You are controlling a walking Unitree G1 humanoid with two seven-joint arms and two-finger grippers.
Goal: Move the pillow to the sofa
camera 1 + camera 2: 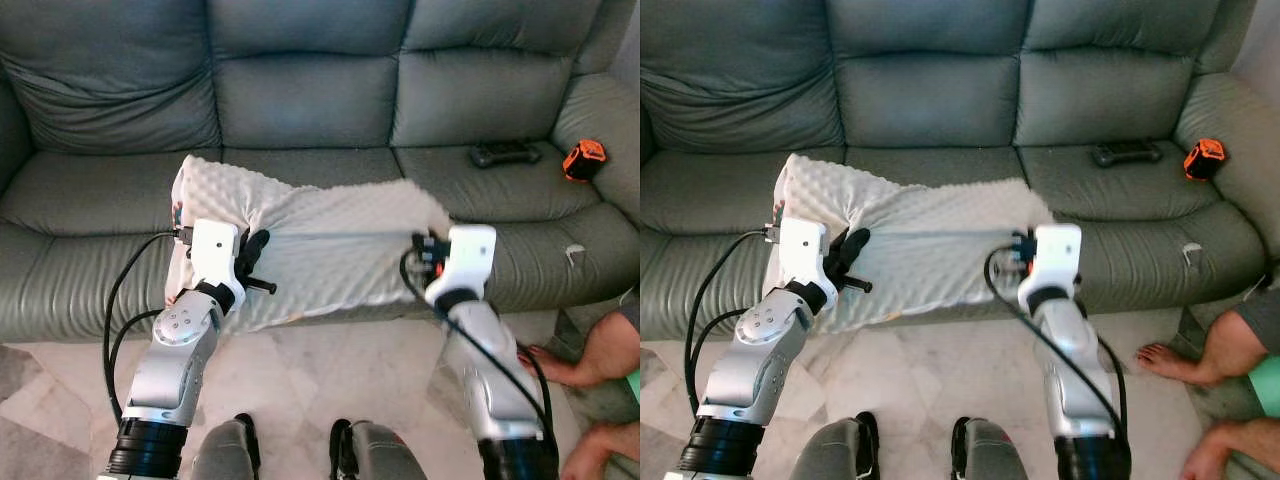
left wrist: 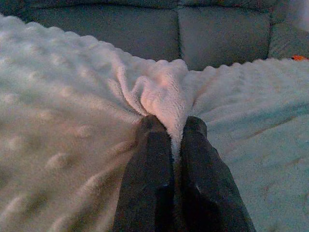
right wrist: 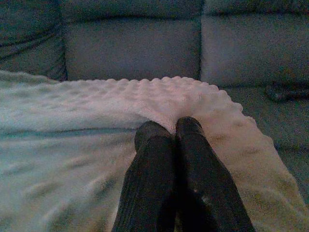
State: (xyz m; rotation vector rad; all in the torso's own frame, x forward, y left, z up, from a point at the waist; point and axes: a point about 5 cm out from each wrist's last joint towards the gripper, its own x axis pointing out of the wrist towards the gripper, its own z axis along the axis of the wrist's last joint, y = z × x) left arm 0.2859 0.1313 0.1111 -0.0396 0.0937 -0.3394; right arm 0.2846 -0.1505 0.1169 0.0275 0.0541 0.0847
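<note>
A white bumpy-textured pillow point(image 1: 320, 245) is held up in the air between my two grippers, in front of the grey-green sofa point(image 1: 310, 100). My left gripper point(image 1: 255, 250) is shut on the pillow's left part, and a fold of fabric point(image 2: 161, 96) bunches between its black fingers point(image 2: 149, 164). My right gripper point(image 1: 425, 245) is shut on the pillow's right edge point(image 3: 183, 104), with its two fingers point(image 3: 193, 159) pressed together on the fabric.
A black controller point(image 1: 505, 153) and an orange tape measure point(image 1: 583, 158) lie on the sofa's right seat. A person's bare feet and legs point(image 1: 585, 365) are on the floor at the right. Pale marble floor point(image 1: 300, 370) runs in front of the sofa.
</note>
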